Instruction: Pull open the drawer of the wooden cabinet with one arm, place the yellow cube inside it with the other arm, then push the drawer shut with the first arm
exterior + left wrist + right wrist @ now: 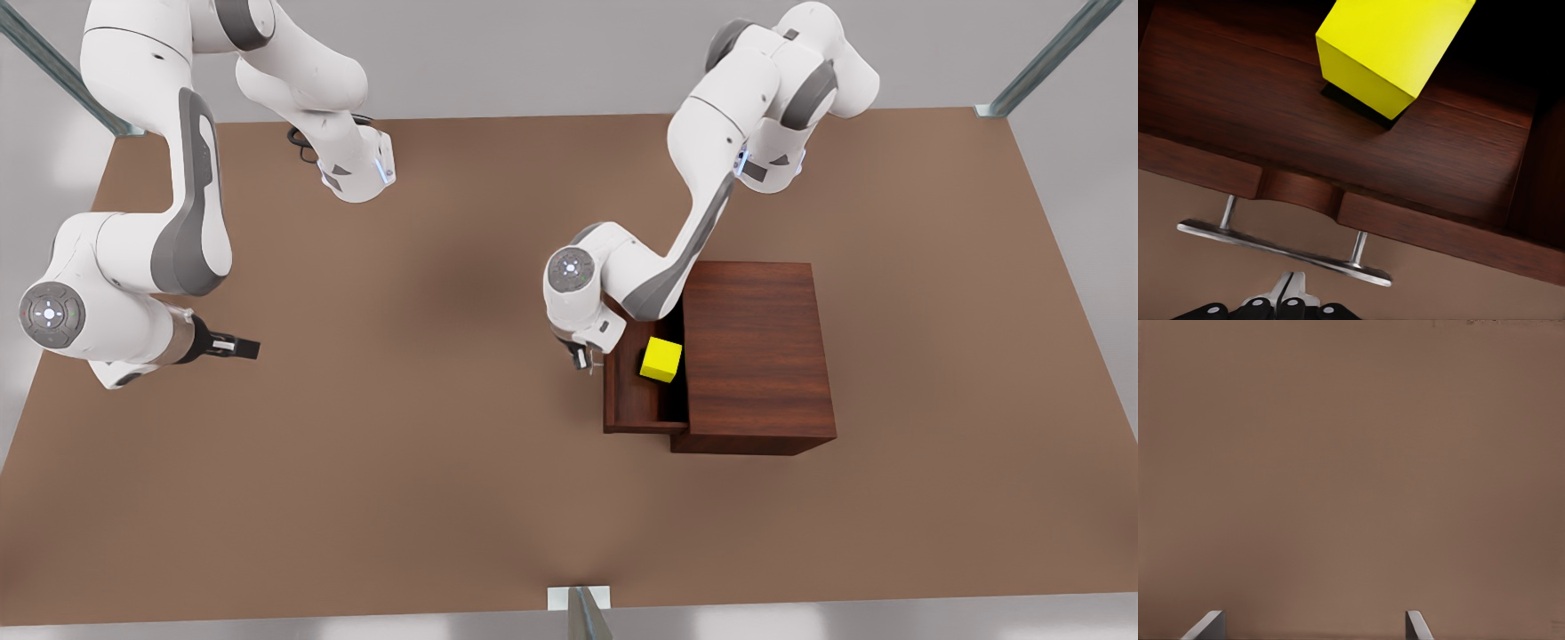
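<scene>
The left gripper (1293, 293) has its two fingers pressed together with nothing between them, positioned just short of the silver bar handle (1285, 252) and not touching it, at the bottom centre of the left wrist view; in the front view the same left gripper (582, 358) sits at the centre of the frame, just off the drawer's outer face. The drawer (636, 391) stands pulled out from the wooden cabinet (756, 356) toward the front view's left, and the yellow cube (661, 359) rests on the drawer floor, close to the cabinet opening. The right gripper (1315, 630) has its fingers spread wide and empty over bare table (1351, 453); in the front view this right gripper (240, 347) waits at the left of the frame, well apart from the cabinet. Judged from this layout, opening and placement are complete, and the closing step is in hand. The next move calls for the left gripper to bear against the handle or drawer front and drive it squarely toward the front view's right until the front sits flush with the cabinet. Off-axis pressure could skew the drawer.
</scene>
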Tool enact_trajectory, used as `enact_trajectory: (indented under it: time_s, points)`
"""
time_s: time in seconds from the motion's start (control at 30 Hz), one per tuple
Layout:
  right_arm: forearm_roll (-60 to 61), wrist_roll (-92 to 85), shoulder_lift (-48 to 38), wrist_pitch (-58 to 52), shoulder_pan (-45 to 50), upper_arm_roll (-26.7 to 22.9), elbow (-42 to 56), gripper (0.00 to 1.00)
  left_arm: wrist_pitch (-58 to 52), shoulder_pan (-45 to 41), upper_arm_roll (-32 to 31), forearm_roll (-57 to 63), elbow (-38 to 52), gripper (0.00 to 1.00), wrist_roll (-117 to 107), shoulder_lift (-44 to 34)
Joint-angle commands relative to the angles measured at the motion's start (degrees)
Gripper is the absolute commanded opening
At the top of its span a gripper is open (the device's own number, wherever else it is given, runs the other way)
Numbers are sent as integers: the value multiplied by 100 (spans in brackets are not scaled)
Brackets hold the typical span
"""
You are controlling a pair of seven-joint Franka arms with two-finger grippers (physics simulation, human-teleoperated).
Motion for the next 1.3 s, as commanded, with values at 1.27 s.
enact_trajectory:
  time_s: [1.27]
  points:
    - [12,-712,-4,-2,0,-4,9,100,-684,710,208,32,-1038,0,2842,-606]
